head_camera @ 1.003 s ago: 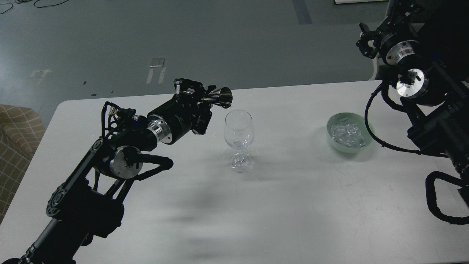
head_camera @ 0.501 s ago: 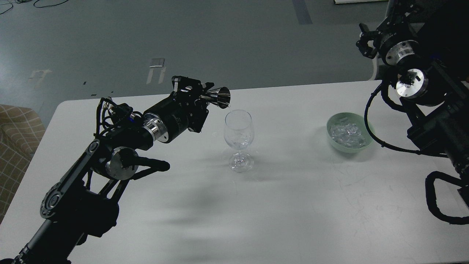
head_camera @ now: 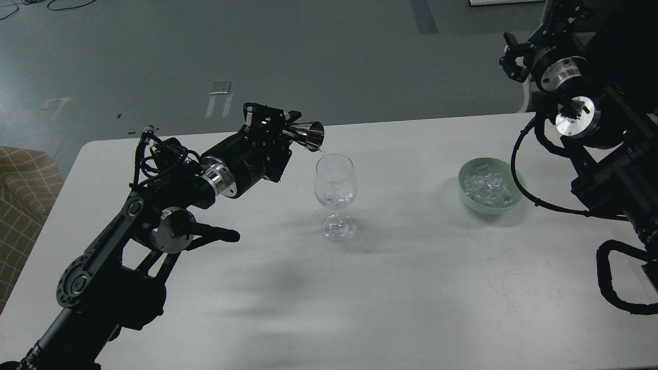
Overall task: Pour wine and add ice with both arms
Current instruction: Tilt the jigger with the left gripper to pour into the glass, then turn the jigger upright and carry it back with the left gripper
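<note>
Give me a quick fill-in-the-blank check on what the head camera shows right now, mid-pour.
1. The left gripper holds a metal jigger tipped over the rim of the ____.
2. The ice lies in a pale ____ bowl.
3. The wine glass stands ____ on the white table.
4. The right gripper is raised, off the table's far ____ corner.

Missing words: wine glass; green; upright; right

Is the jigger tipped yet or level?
Tipped: the jigger lies nearly sideways, mouth just above the wine glass rim, liquid trickling in.
</note>
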Controlling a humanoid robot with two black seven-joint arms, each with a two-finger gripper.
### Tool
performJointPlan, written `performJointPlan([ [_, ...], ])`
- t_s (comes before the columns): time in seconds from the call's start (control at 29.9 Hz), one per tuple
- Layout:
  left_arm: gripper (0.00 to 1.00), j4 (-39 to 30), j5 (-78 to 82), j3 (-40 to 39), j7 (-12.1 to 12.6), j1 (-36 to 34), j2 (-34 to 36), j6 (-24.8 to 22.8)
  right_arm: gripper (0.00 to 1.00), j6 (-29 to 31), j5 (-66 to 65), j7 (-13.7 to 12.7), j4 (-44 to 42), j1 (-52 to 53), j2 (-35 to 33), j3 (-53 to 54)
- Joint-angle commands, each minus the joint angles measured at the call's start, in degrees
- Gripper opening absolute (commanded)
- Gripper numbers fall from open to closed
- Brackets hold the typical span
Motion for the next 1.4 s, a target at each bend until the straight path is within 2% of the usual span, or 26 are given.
performJointPlan([
  [0.0, 0.00, 0.0, 1.2, 0.0, 0.0, -0.6, 0.1, -0.5, 1.00, 0.0, 0.0, 0.0, 0.0, 0.0, 0.0, 0.0],
  [0.4, 0.00, -0.2, 7.3, 0.2, 0.2, -1.7, 0.4, -2.0, 1.00, 0.0, 0.0, 0.0, 0.0, 0.0, 0.1, 0.0],
  [0.67, 0.00, -0.7, 14.7, 4.4, 1.6, -3.7, 1.9, -2.0, 1.00, 0.0, 0.0, 0.0, 0.0, 0.0, 0.0, 0.0],
  [0.97, 0.00, -0.9, 20.8, 5.9, 2.9, -4.3, 2.2, -2.0, 1.00, 0.0, 0.0, 0.0, 0.0, 0.0, 0.0, 0.0],
  [1.07, 0.00, -1.0, 23.5, 6.0, 4.0, -4.2, 2.1, -2.3, 1.00, 0.0, 0.0, 0.0, 0.0, 0.0, 0.0, 0.0],
  [1.37, 0.00, -1.0, 22.3, 4.7, 4.1, -4.0, 1.8, -4.2, 1.00, 0.0, 0.0, -0.1, 0.0, 0.1, 0.0, 0.0],
])
